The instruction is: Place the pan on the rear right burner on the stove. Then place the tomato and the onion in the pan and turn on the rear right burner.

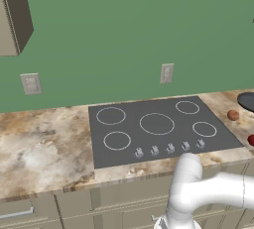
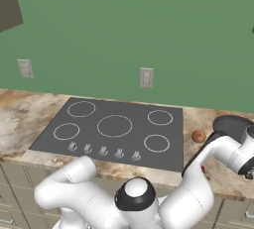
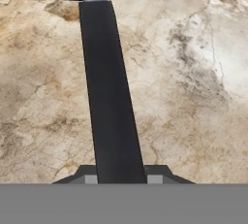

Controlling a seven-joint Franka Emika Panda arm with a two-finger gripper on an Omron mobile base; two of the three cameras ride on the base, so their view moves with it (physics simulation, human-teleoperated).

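The marbled brown stone table (image 2: 20, 116) holds the flat dark glass stove (image 2: 124, 126). At its 3 o'clock sits the round dark grey pan (image 2: 232, 124). The white arm reaches out right and low. Its jaws are closed on the pan's long black handle (image 3: 109, 97). Lift level and slowly toward the small white ring rear right burner (image 2: 160, 117).

Gripper (image 3: 121, 178) clamped on pan handle (image 3: 109, 97), arm reaching right
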